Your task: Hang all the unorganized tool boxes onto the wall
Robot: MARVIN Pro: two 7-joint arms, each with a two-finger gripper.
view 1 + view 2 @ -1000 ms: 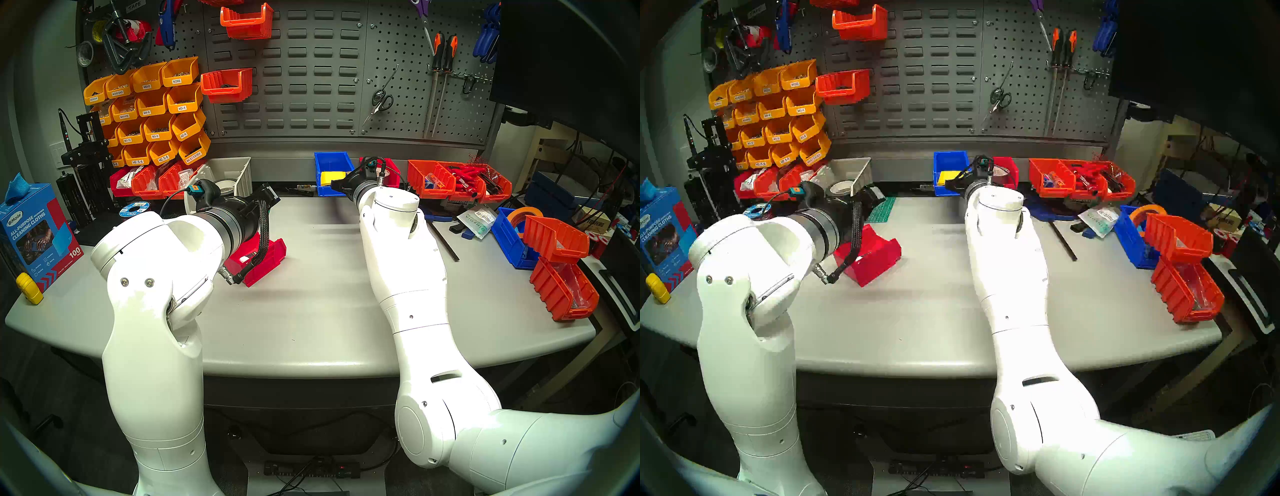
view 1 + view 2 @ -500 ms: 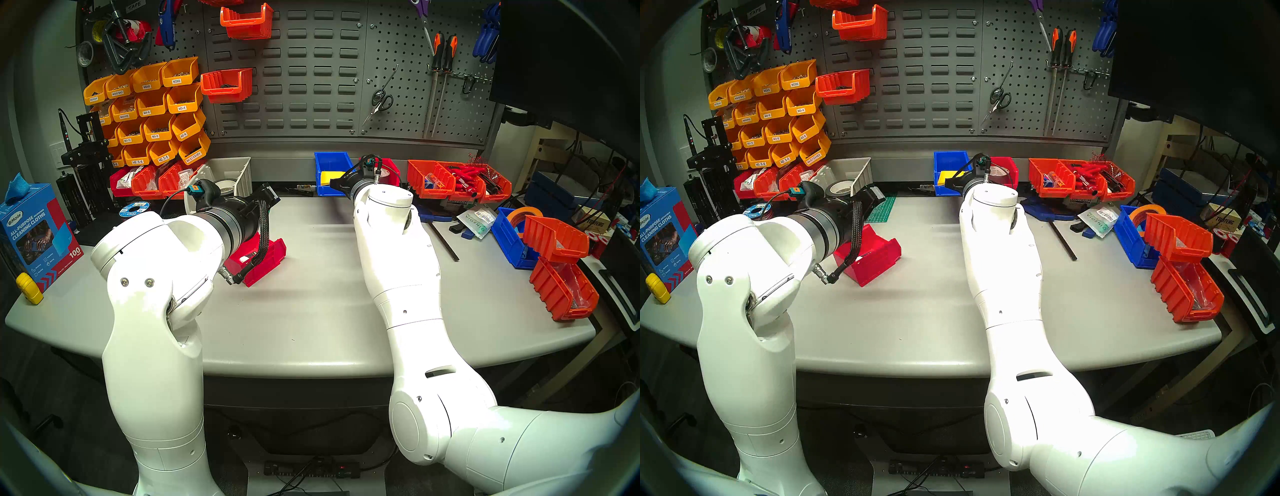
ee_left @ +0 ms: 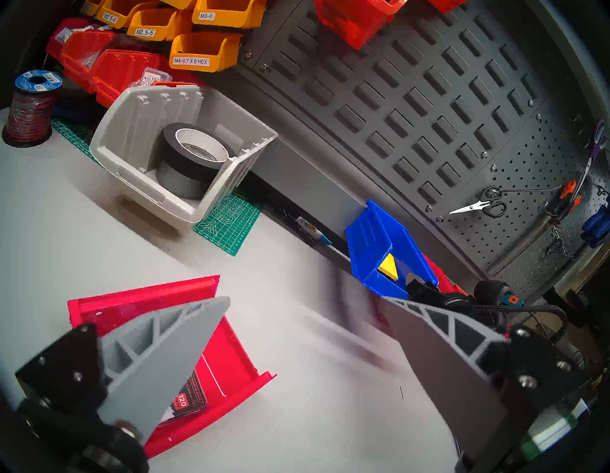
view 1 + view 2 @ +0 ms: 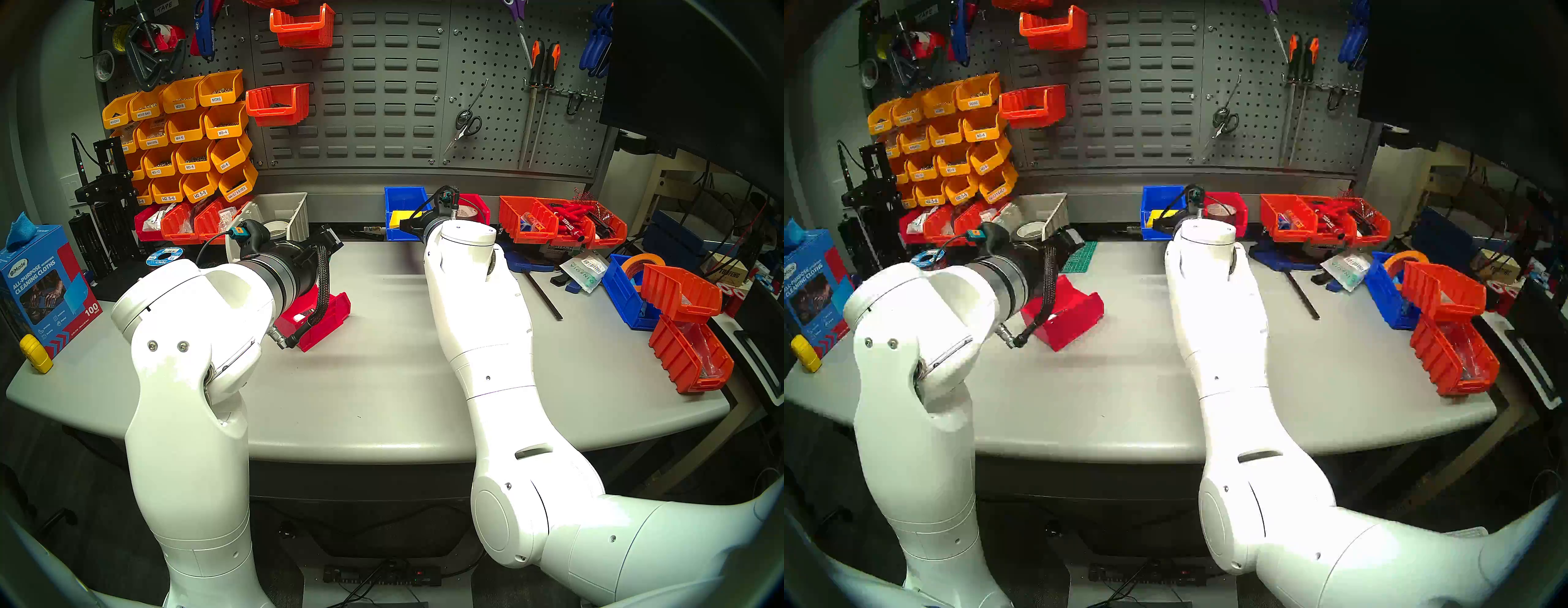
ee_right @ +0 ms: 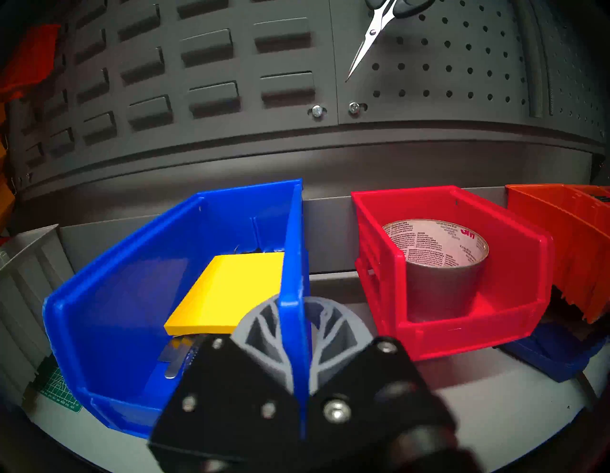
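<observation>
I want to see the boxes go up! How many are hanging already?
None of the three yet. The right end effector is shut on the side wall of the blue plastic bin. The crimson bin holding tape and the tipped crimson bin remain off the slotted grey wall panel.

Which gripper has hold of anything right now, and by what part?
The right gripper is shut on the blue bin, pinching its right side wall near the front. The left gripper is open, holding nothing.
</observation>
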